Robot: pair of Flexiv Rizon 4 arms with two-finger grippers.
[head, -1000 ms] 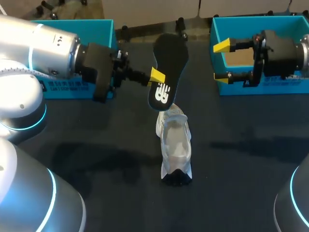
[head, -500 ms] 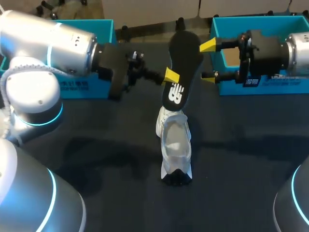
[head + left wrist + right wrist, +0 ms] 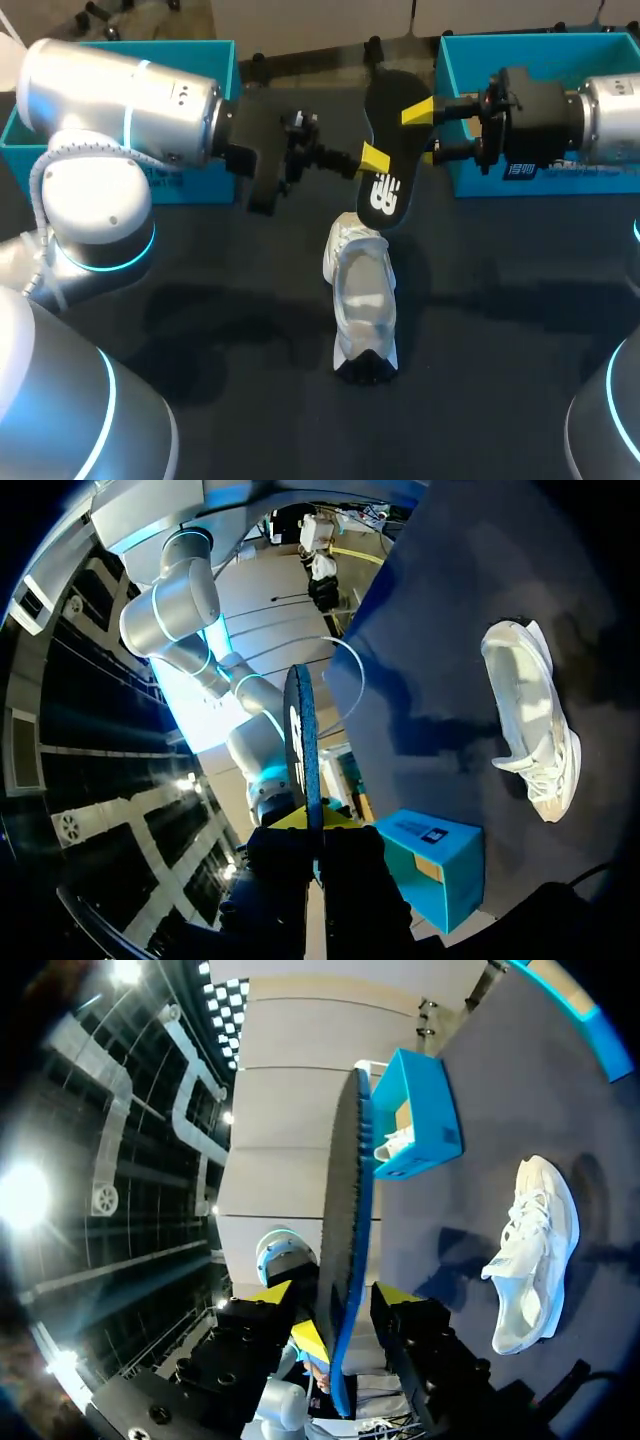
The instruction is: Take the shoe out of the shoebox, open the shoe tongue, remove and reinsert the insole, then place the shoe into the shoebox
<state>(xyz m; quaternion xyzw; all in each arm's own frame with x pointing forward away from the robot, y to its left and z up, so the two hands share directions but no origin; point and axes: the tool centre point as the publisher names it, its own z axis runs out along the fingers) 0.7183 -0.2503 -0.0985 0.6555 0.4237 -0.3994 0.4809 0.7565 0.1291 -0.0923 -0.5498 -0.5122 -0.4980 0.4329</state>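
A black insole [image 3: 385, 130] with a white logo hangs upright in the air above the white shoe [image 3: 362, 300], which lies on the dark table. My left gripper [image 3: 372, 158] is shut on the insole's edge; in the left wrist view the insole [image 3: 303, 750] rises edge-on from between the gripper [image 3: 318, 825]. My right gripper [image 3: 422, 133] straddles the insole's far part from the other side. In the right wrist view the insole [image 3: 345, 1230] stands between that gripper [image 3: 335, 1300], its fingers a little apart from it, so it is open. The shoe [image 3: 530, 1250] lies below and beside.
A teal shoebox [image 3: 200, 60] stands at the back left behind my left arm, another teal shoebox [image 3: 450, 70] at the back right behind my right arm. The right wrist view shows something white inside the left box [image 3: 420, 1110].
My left arm carried the insole to the right. My right gripper came in from the right until its fingers flank the insole, and they have narrowed. The shoe has not moved.
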